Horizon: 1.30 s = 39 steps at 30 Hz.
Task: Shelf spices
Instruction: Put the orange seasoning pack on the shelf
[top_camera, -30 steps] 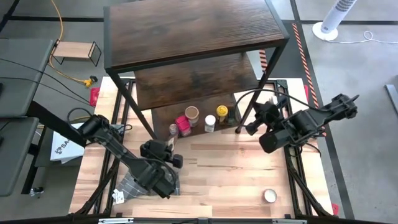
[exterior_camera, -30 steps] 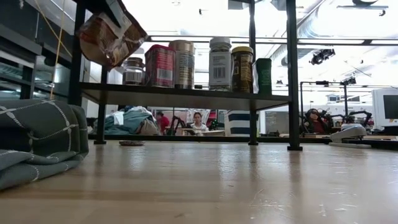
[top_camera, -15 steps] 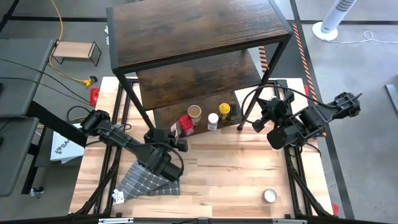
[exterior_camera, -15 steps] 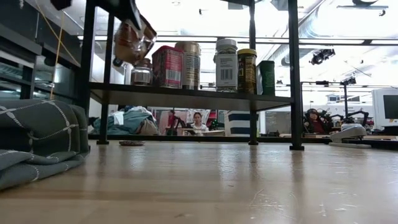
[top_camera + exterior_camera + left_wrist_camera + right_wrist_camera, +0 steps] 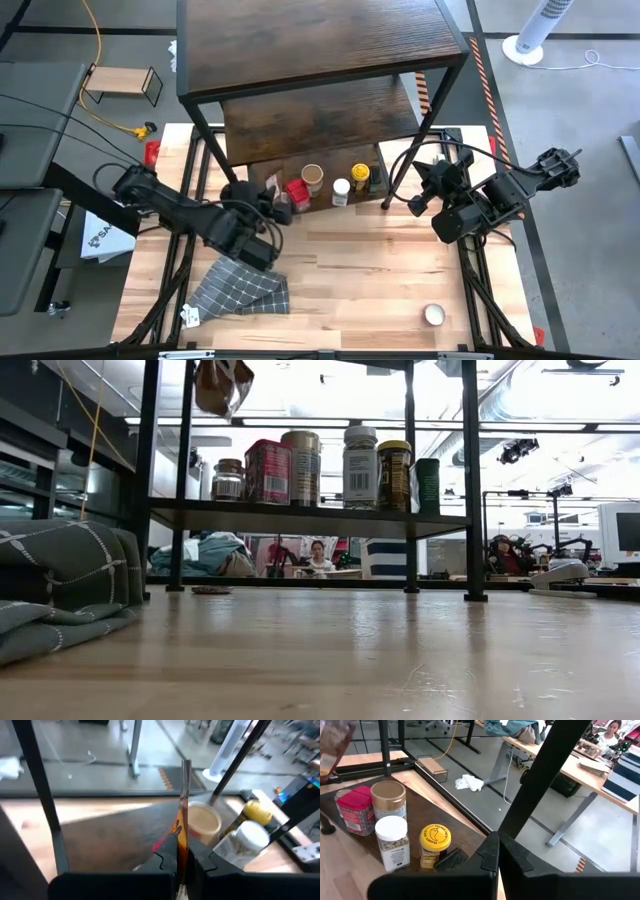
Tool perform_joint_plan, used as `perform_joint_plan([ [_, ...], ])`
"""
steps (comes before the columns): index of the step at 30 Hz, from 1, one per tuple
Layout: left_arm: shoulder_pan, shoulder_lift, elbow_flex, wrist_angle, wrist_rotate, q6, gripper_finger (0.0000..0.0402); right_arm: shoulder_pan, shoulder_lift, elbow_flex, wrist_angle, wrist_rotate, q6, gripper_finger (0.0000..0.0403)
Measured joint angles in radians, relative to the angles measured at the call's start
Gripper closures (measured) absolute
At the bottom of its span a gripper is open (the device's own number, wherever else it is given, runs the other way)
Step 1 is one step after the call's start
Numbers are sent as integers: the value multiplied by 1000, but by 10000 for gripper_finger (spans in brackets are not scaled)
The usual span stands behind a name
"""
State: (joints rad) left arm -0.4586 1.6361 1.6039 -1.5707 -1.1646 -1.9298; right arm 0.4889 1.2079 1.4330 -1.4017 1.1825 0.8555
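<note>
The shelf (image 5: 320, 60) stands at the table's far side. Several spices stand on its lowest board: a red tin (image 5: 297, 193), a tan-lidded jar (image 5: 312, 178), a white-lidded one (image 5: 342, 190) and a yellow-lidded one (image 5: 361, 177). My left gripper (image 5: 268, 194) is at the shelf's front left, shut on a flat orange-red spice pouch (image 5: 222, 382) held above those jars. My right gripper (image 5: 418, 197) hangs shut, with nothing in it, close beside the shelf's front right leg (image 5: 545, 775). A small white-lidded tin (image 5: 434, 315) rests on the table near its front right. My left gripper pinches the pouch's lower part (image 5: 179, 845) between its two fingers, which lie on the pouch's flat faces. The fingers come from the table's near left, slanting slightly downward. The pouch stands upright above them, edge-on to the wrist camera, clear of table and shelf.
A folded grey checked cloth (image 5: 240, 293) lies at the table's near left. The shelf's black legs (image 5: 470, 480) and upper boards bound the room around the jars. Bare wood lies between the arms. A small light-wood stand (image 5: 120, 82) sits off the table, far left.
My left gripper has risen and gone toward the far edge, up to the shelf's front left, carrying the pouch higher; the pouch now shows narrower in the low view. The cloth it hung over is uncovered. The shelf's left end has shifted a little toward the table's right.
</note>
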Motion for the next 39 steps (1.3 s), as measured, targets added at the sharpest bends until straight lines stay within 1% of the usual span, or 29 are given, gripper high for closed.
perform_joint_plan([
  [2, 2, -16, 1, 0, -25, 42, 401, 0, 0, 0, 1, -6, -1, 403],
  [9, 35, -21, 1, 0, -39, 208, 401, 0, -11, 0, -56, -4, 5, 403],
  [13, 54, -30, -1, 0, -64, 287, 401, 0, -29, 0, -63, -3, 14, 403],
  [17, 86, -67, -1, 0, -82, 398, 401, 1, -47, 0, -67, 2, -8, 403],
  [19, 99, -88, -5, 2, -113, 451, 401, 1, -54, 0, -71, 3, -11, 403],
  [21, 112, -116, -19, 10, -148, 475, 401, 1, -58, 0, -74, 3, -10, 403],
  [24, 137, -162, -45, 3, -168, 516, 401, 3, -58, 0, -76, 3, -17, 403],
  [28, 171, -229, -105, -2, -177, 537, 401, 11, -58, 0, -76, 2, -26, 403],
  [31, 178, -265, -133, 0, -177, 511, 401, 11, -58, 0, -76, 2, -22, 403],
  [35, 144, -264, -144, 5, -178, 500, 401, 11, -58, 0, -73, -6, -18, 403],
  [39, 107, -240, -183, 12, -156, 428, 401, 11, -58, 0, -65, -11, -18, 403],
])
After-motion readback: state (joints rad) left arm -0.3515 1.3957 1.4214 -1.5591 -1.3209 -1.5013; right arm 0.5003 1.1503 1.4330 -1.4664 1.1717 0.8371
